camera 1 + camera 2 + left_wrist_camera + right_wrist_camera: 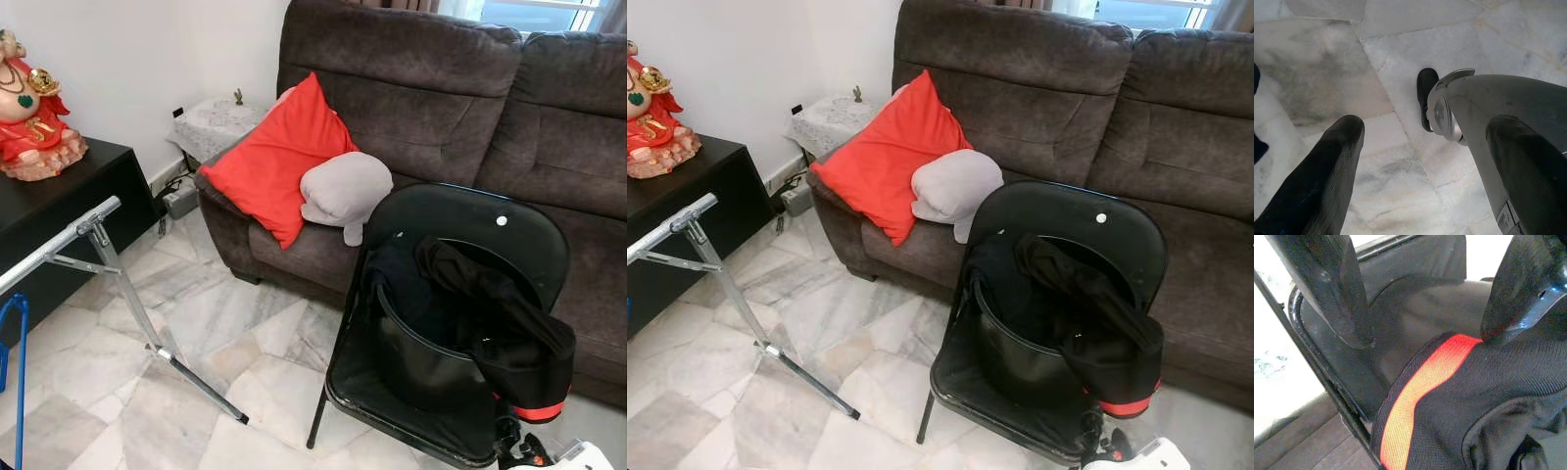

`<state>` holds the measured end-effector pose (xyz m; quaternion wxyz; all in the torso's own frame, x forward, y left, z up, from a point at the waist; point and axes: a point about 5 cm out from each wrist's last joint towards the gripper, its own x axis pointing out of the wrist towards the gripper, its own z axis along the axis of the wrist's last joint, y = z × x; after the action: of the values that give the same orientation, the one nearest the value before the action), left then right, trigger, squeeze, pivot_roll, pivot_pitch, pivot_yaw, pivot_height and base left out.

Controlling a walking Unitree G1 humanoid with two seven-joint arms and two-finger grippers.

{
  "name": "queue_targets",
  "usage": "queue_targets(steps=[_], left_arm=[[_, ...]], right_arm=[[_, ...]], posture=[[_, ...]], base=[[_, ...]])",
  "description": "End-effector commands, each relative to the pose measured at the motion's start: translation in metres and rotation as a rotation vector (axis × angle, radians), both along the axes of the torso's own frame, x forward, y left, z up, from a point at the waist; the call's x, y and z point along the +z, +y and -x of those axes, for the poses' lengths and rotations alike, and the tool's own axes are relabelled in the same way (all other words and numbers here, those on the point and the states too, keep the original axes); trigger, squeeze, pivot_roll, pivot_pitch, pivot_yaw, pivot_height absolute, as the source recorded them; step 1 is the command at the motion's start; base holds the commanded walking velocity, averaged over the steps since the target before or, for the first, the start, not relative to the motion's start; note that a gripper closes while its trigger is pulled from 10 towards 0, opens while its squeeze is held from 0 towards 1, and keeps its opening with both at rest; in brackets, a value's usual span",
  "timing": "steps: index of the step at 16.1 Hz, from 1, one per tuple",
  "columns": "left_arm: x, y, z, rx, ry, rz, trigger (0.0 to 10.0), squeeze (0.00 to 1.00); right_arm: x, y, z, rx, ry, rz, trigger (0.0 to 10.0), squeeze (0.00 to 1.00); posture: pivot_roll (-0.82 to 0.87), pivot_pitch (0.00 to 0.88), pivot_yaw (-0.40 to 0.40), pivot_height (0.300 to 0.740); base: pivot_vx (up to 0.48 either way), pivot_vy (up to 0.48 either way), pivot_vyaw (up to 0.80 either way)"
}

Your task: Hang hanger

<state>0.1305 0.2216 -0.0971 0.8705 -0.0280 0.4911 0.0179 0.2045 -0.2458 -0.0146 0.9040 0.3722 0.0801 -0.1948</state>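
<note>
So this looks like the very start of the job, more fetching than hanging. The robot is facing a black folding chair [460, 220] parked in front of the brown sofa [421, 78]. A black bucket [421, 362] sits on the seat, with dark clothing [500, 313] with a red-orange band spilling over its rim.

The right tool [1425, 333] is right beside that band with its two fingers spread wide. One fingertip is at or nearly touching the cloth, and nothing is pinched. The left tool [1425, 127] is down low over the marble floor [225, 323] next to the robot's own silver leg [1508, 112], fingers also spread and empty, basically idle.

Where's the hanger? Honestly hard to say. There's a thin blue loop [18, 372] at the far left edge, just below the silver drying rack [108, 264], which could be one, but too little of it shows to call it. If there's another in the bucket, it's buried under the fabric.

My guess for the next move is that the right tool has to reach a bit further and close on whatever it's after in that pile. The catch is that it could grab only loose cloth. After that comes a turn left towards the rack, which stands well apart from the chair.
</note>
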Motion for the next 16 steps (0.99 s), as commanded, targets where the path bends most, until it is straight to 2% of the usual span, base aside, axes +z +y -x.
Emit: queue_targets(steps=[1,7,11,16], left_arm=[[-0.002,0.004,0.006,0.012,0.025,-0.006,10.0,0.00],[-0.002,0.004,0.006,0.015,0.026,-0.009,10.0,0.00],[-0.001,0.004,0.006,0.010,0.025,-0.011,10.0,0.00],[-0.001,0.004,0.005,-0.011,0.026,-0.022,10.0,0.00]], right_arm=[[0.000,0.000,-0.002,0.010,-0.013,-0.017,10.0,0.00],[0.002,-0.005,-0.005,-0.004,-0.051,-0.026,10.0,0.00],[0.005,-0.013,-0.005,-0.055,-0.082,-0.037,10.0,0.00],[0.008,-0.010,-0.009,-0.036,-0.113,-0.041,10.0,0.00]], posture=[[0.00,0.065,0.041,0.740],[0.00,0.066,0.043,0.740],[0.00,0.067,0.044,0.740],[0.00,0.067,0.045,0.740]], base=[[0.000,0.000,0.00],[0.000,0.000,0.00],[0.000,0.000,0.00],[0.000,0.000,0.00]])
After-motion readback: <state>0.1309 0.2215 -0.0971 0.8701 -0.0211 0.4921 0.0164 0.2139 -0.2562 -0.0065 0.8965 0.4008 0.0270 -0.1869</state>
